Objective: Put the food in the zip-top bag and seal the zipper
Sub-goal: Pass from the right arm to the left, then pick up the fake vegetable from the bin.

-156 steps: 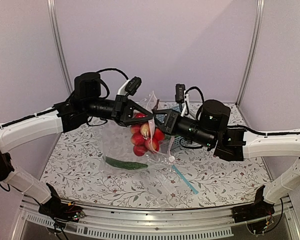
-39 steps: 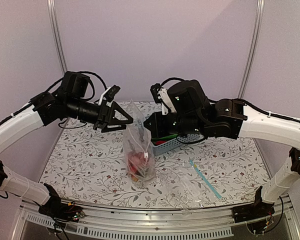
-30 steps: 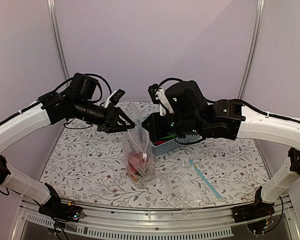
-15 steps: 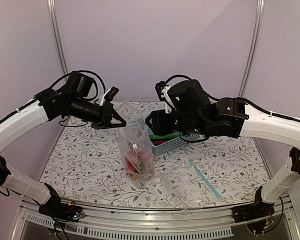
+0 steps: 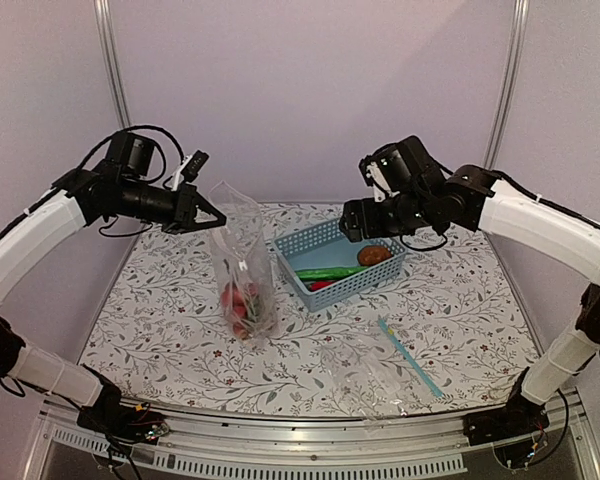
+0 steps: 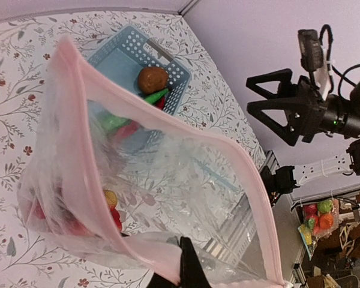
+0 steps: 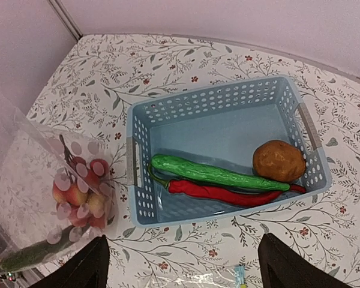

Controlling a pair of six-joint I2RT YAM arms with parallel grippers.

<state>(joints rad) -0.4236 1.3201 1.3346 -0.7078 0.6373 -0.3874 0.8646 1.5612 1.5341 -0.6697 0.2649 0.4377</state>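
Observation:
My left gripper (image 5: 212,213) is shut on the mouth edge of the zip-top bag (image 5: 242,270), which hangs upright from it. In the left wrist view the gripper (image 6: 183,273) pinches the pink zipper (image 6: 186,129), and the mouth gapes. Red-yellow fruits (image 7: 78,186) and a green vegetable (image 7: 33,255) lie in the bag. My right gripper (image 7: 183,261) is open and empty above the blue basket (image 7: 216,99). In the basket lie another green vegetable (image 7: 219,174), the red chili (image 7: 228,195) and the brown potato (image 7: 279,161).
The basket (image 5: 292,262) stands at the table's middle back, just right of the bag. A second clear bag (image 5: 365,365) with a teal strip (image 5: 405,350) lies flat at the front right. Frame posts and walls close in the back and sides.
My right gripper let go of the bag, opened and pulled back right over the basket. My left gripper shut on the bag's mouth and drew it left and down.

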